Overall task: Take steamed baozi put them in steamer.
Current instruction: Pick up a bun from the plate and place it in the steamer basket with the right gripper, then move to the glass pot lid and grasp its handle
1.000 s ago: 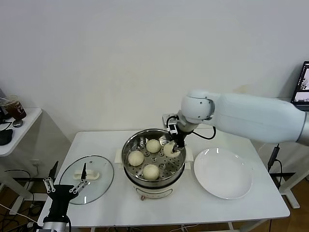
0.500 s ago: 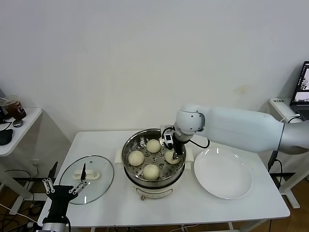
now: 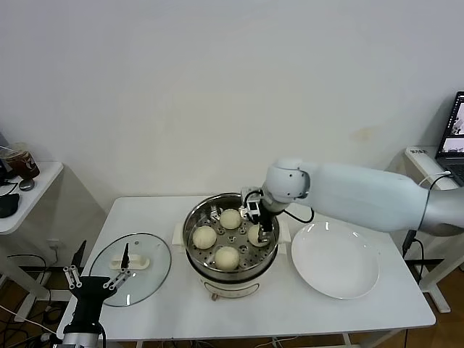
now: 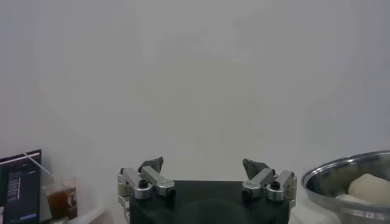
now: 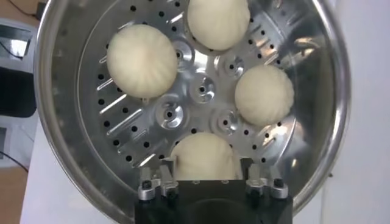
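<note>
The steamer [image 3: 191, 226] stands mid-table and holds four cream-white baozi on its perforated tray [image 5: 167, 112]. Three lie free: at the back [image 3: 230, 218], at the left [image 3: 204, 236] and at the front [image 3: 227, 257]. My right gripper [image 3: 261, 233] reaches down into the pot at its right side. In the right wrist view the gripper [image 5: 205, 170] has a finger on each side of the fourth baozi [image 5: 204, 152], which rests on the tray. My left gripper [image 3: 93, 279] is parked well above the table at the front left, open and empty; it also shows in the left wrist view [image 4: 203, 167].
A round glass lid [image 3: 148, 279] with a white handle lies left of the steamer. A flat white plate [image 3: 335, 259] lies to its right. A side table with a drink [image 3: 22, 163] stands at the far left. A laptop [image 3: 455, 127] stands at the far right.
My right gripper has come down from above the pot's right rim into the steamer, carrying the fourth baozi onto the tray. The left arm has not moved.
</note>
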{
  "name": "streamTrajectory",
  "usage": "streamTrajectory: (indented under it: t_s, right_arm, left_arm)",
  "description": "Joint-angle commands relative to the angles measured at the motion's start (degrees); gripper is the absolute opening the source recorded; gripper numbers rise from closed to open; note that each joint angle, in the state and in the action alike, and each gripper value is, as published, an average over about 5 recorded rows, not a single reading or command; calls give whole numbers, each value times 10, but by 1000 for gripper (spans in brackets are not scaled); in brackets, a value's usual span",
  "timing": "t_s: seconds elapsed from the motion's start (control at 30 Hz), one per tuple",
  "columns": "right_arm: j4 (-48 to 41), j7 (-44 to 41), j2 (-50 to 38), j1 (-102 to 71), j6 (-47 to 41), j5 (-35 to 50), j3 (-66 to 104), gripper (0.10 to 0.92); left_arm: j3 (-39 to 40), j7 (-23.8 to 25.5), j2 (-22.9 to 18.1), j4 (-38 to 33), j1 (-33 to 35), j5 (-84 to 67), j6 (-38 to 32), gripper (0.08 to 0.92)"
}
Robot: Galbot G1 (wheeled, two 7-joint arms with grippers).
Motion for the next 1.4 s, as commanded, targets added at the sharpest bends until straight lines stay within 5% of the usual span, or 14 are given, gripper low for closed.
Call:
streamTrajectory:
  t_s: [0.03,0.23,0.5,0.7,0.97,1.17,1.4]
  right_arm:
    - [96,41,-93,-2,-13,43,105,791]
    - [188,161,-218,-129,7,86,230,822]
    - [252,410,-301,-637,192,47,614,823]
    - [223,423,-159,-960,385,-74,891,823]
    - [179,383,129,-1096,601,-231,1067,823]
    - [193,364,247,-1126,629,-211,1164,823]
    - [237,371,277,-1184,594,-127,1241,823]
  left_arm:
    - [1,1,2,6,-2,0,0,823]
    - [3,1,1,10,-6,-1,0,823]
    - [10,3,1,17,-7,0,-1,823]
    - [18,-3,-6,22,-9,-5,-13,823]
    - [25,-29,-10,31,-10,3,-20,823]
    - [31,-64,-1,55,-13,102,-20,823]
    - [-4,-93,38,142,-24,407,-18,823]
